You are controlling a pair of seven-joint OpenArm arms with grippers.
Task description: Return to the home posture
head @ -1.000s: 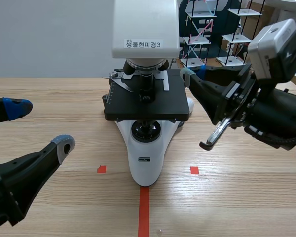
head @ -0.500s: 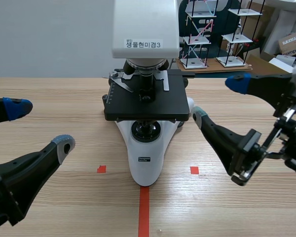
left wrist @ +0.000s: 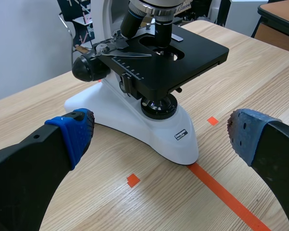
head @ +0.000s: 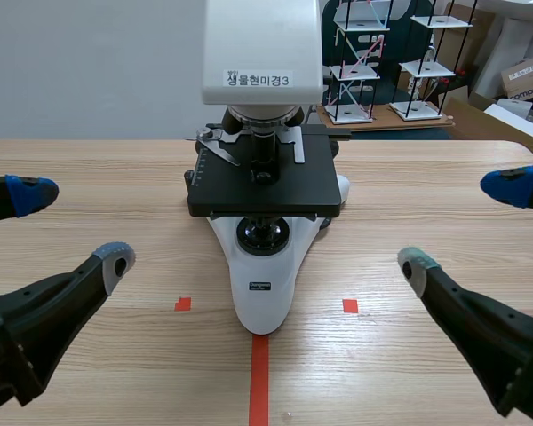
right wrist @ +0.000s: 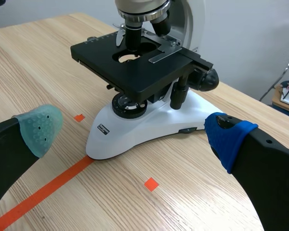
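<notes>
A white microscope (head: 263, 133) with a black stage (head: 265, 185) stands at the table's middle, its base on the orange centre line; it also shows ahead of both grippers, microscope (left wrist: 149, 91) and microscope (right wrist: 144, 91). My left gripper (head: 67, 226) hangs low at the left, open, nothing between its fingers; in its own view the left gripper (left wrist: 159, 134) frames the microscope's base. My right gripper (head: 466, 226) hangs low at the right, open and empty, well clear of the microscope; the right gripper (right wrist: 132, 130) likewise frames the base.
Wire-frame shelf models (head: 386, 62) stand on a bench behind the table. A cardboard box (head: 526, 75) sits at the far right. Bare wooden table lies on both sides of the microscope.
The right arm has drawn back from the microscope's stage toward the right and down. Its gripper has gone from shut to wide open. The left arm has not moved.
</notes>
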